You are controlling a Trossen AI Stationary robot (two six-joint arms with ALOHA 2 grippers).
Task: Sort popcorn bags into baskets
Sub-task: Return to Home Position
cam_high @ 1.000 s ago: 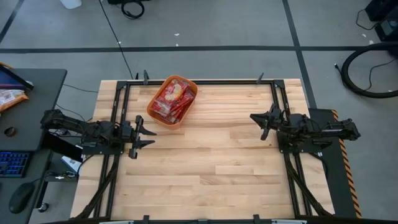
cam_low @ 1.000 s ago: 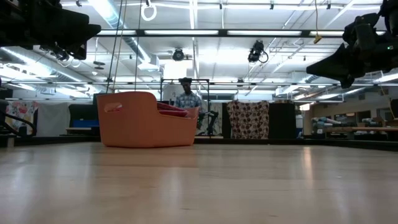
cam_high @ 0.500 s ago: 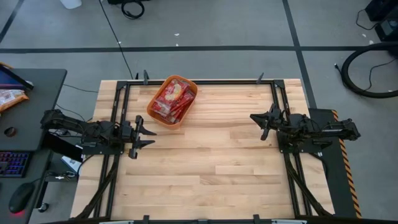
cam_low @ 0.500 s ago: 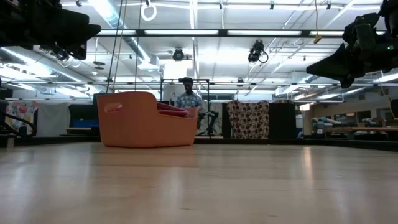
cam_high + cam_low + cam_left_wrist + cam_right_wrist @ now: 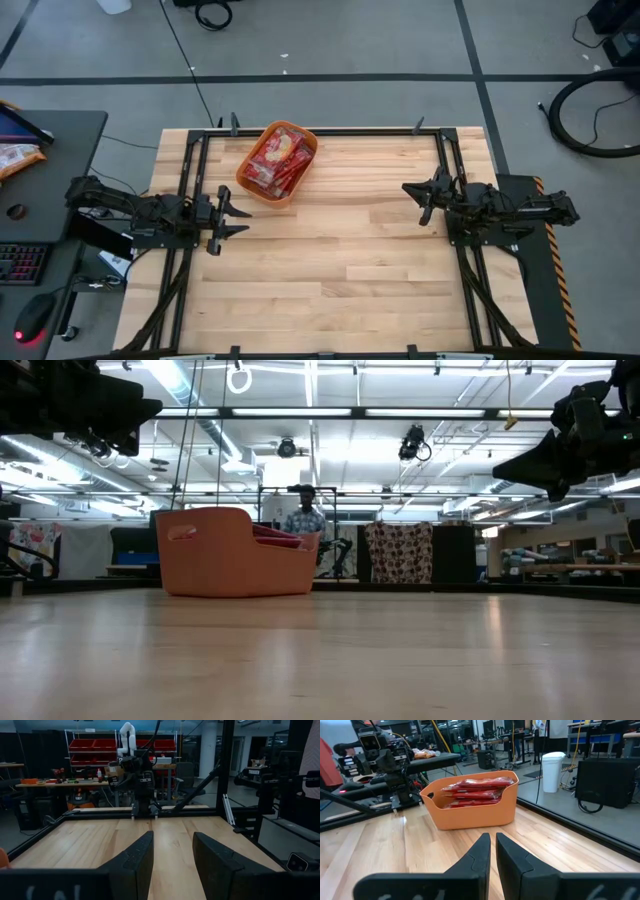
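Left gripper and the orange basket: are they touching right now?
Apart. The high view shows a strip of bare table between the left gripper and the orange basket; its jaws are open and empty.

Overhead view evenly and brightly lit: pale wooden plank tabletop [image 5: 340, 260] uniformly bright, only short soft shadows cast beneath dark robot arms [image 5: 500, 212].

Low view strongly backlit by long ceiling strip lights [image 5: 310, 412]: glare spread around them, arms reduced to black silhouettes, faint sheen reflected off tabletop.

Left wrist view dim, room behind kept dark, red shelf bins [image 5: 100, 745] picked out by light.

Right wrist view brighter: highlights seen on glossy red packets [image 5: 477, 787] inside orange plastic tub [image 5: 470, 815].
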